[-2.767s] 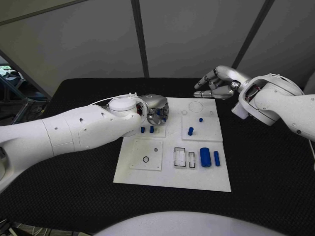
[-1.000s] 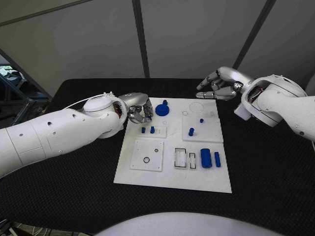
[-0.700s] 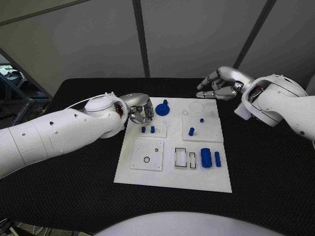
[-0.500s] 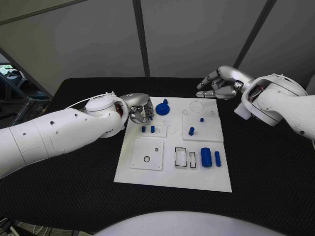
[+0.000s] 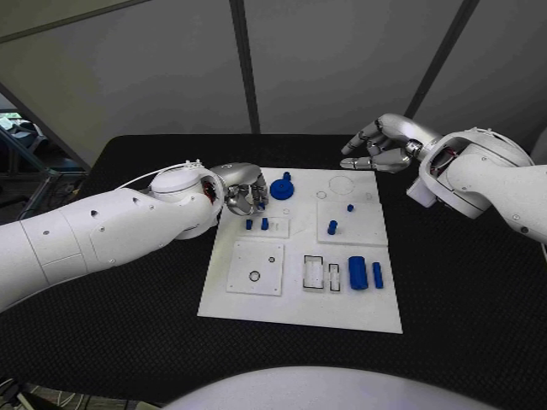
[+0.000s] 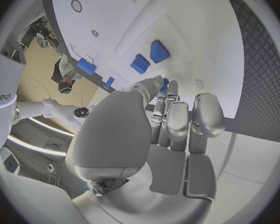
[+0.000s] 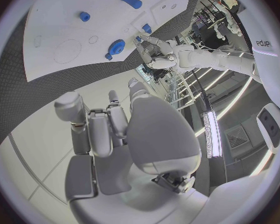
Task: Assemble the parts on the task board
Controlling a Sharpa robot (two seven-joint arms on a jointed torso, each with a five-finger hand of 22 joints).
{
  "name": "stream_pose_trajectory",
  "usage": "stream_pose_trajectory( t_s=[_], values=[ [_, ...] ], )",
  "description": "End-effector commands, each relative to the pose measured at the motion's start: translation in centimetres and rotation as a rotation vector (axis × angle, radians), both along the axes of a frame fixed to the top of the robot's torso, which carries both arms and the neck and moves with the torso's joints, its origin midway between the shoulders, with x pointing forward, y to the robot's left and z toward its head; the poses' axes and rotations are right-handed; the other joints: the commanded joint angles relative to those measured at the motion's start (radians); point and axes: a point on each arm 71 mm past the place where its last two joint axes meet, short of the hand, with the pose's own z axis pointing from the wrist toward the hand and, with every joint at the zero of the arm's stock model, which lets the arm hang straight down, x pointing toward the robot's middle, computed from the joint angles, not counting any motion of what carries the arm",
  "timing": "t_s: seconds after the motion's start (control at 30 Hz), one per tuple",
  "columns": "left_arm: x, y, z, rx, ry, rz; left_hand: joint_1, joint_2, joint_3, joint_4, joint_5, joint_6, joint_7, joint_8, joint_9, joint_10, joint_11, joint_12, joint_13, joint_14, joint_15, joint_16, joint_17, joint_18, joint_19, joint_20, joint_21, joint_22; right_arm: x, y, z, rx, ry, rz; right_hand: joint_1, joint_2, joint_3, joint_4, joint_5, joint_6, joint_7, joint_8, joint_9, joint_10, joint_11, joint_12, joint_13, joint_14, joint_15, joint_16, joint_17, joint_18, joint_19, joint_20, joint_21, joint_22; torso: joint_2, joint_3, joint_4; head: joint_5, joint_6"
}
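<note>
Step in hand, as judged: handling of a small blue part at the far-left area of the task board.

Left hand: at the board's far-left edge, fingers curled around a small blue part, fingertips at it. It does not grip the round blue part, which lies clear of it.

Right hand: above the table beyond the board's far-right corner, well apart from every part, fingers bent inward, nothing in it.

Next move, as judged: if the small part is seated, the left hand lets go and reaches for a loose piece; otherwise it is pressed home squarely.

Board contents:
- Small raised plate, far left: two short blue pegs standing side by side.
- Raised plate, far right: one blue peg upright, one smaller blue stud beyond it; circular outlines nearby unfilled.
- Near-left plate: small ring outline, nothing in it.
- Two rectangular slots, near centre: both unfilled.
- Near right: large blue cylinder and slim blue bar, lying loose just beside each other.
</note>
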Motion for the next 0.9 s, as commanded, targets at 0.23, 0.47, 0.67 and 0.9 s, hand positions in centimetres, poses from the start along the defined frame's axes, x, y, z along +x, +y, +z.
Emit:
stream_pose_trajectory(
  t_s=[0.23, 0.47, 0.67, 0.9],
  values=[
    [0.09, -0.06, -0.25, 0.012, 0.02, 0.002, -0.014, -0.002, 0.001, -0.003, -0.005, 0.001, 0.001, -0.011, -0.003, 0.005, 0.001, -0.015, 0.001, 0.003, -0.001, 0.006, -0.003, -0.033, 0.008, 0.002, 0.004, 0.002, -0.02, 0.07, 0.12, -0.001, -0.004, 0.004, 0.004, 0.004, 0.002, 0.006, 0.006, 0.003, -0.006, 0.002, 0.001, 0.001, -0.003, 0.001, 0.022, 0.055, -0.007, -0.004, 0.057, 0.016, -0.003, -0.003, -0.003, 0.001, 0.0, -0.0003, -0.0005, -0.002, -0.001],
    [0.12, 0.0, -0.27, 0.013, 0.021, 0.005, -0.043, -0.02, -0.013, 0.002, -0.005, -0.076, 0.007, -0.068, -0.012, -0.013, 0.01, -0.049, -0.001, 0.002, 0.007, 0.009, -0.007, -0.032, 0.004, 0.008, -0.003, 0.002, -0.01, 0.01, 0.12, -0.001, -0.004, 0.003, 0.004, 0.005, 0.002, 0.006, 0.006, 0.003, -0.006, 0.003, 0.001, -0.001, -0.003, -0.001, 0.02, 0.055, -0.007, -0.005, 0.055, 0.016, -0.005, -0.003, -0.004, -0.001, 0.0, -0.0003, 0.0009, -0.003, -0.001],
    [0.11, 0.17, -0.21, 0.01, 0.015, 0.012, -0.054, -0.027, -0.03, 0.005, -0.006, -0.106, 0.009, -0.093, -0.01, -0.028, 0.012, -0.071, -0.002, 0.001, 0.009, 0.01, -0.009, -0.031, 0.002, 0.011, -0.008, 0.0, 0.01, -0.08, 0.11, -0.001, -0.005, 0.001, 0.004, 0.005, 0.002, 0.006, 0.006, 0.003, -0.006, 0.003, 0.001, -0.001, -0.003, -0.001, 0.02, 0.055, -0.007, -0.005, 0.055, 0.016, -0.005, -0.003, -0.004, -0.001, -0.001, -0.0006, 0.0009, -0.002, 0.0],
    [0.13, 0.37, -0.17, 0.009, 0.009, 0.021, -0.052, -0.025, -0.053, 0.004, -0.004, -0.145, 0.01, -0.115, -0.01, -0.036, 0.011, -0.086, 0.001, 0.001, 0.008, 0.013, -0.012, -0.031, 0.002, 0.012, -0.01, 0.002, 0.02, -0.27, 0.1, -0.003, -0.004, -0.003, 0.004, 0.005, 0.002, 0.006, 0.006, 0.003, -0.006, 0.003, 0.001, -0.001, -0.003, -0.001, 0.02, 0.055, -0.007, -0.005, 0.055, 0.016, -0.005, -0.003, -0.004, -0.001, -0.001, -0.0005, 0.001, 0.0, 0.001]
  ],
)
